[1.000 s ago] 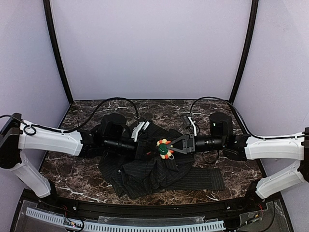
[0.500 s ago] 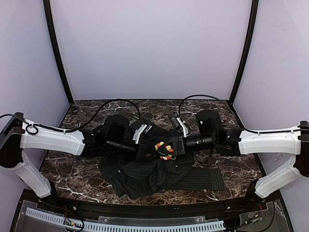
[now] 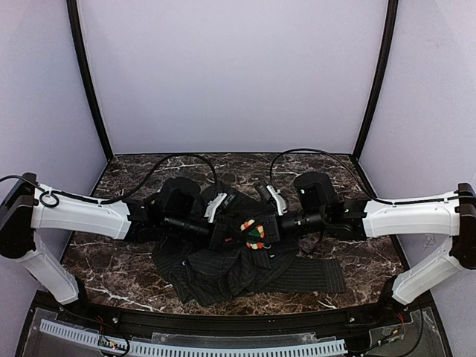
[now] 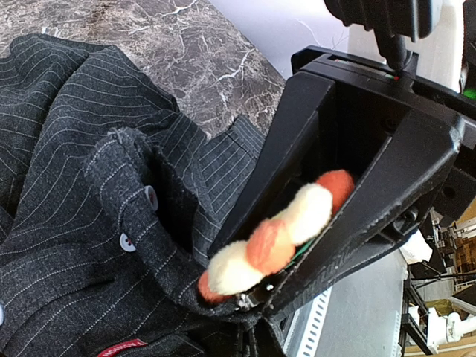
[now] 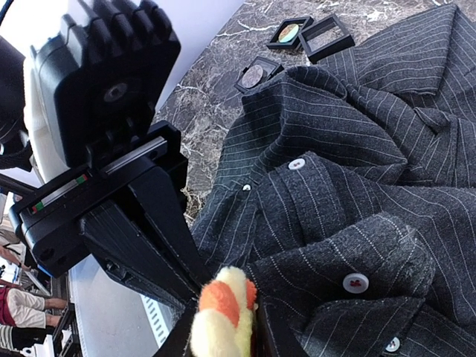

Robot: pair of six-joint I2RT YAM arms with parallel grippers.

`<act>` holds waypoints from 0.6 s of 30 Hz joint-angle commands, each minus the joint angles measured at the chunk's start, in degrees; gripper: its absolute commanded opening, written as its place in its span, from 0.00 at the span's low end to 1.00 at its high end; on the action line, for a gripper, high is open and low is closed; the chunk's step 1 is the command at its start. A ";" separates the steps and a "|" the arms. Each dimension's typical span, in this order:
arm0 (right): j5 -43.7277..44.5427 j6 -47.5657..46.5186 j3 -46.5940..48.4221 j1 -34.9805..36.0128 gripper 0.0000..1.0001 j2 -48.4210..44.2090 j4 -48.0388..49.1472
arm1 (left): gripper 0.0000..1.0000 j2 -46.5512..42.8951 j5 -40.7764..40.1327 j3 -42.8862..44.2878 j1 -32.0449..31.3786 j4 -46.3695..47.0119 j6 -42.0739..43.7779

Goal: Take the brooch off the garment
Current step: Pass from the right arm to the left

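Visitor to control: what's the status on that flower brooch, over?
Left jaws shut on the garment beside the brooch. Right jaws straddle the brooch, grip unconfirmed. Brooch not yet off the fabric. Nothing else in the way.

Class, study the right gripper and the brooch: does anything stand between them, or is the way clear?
Nothing visible does. The right gripper has a finger on each side of the brooch, touching it. The brooch is not yet off the garment, whose raised fold it sits on.
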 commanded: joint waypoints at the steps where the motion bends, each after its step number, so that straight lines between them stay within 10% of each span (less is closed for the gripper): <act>1: 0.66 0.11 -0.01 0.57 0.26 -0.44 0.83 | 0.01 -0.49 0.20 1.23 -0.39 -0.15 0.76; 18: 2.54 2.18 -2.86 0.32 0.31 -4.29 0.96 | 0.01 -0.64 -2.37 0.92 -0.44 -1.13 0.46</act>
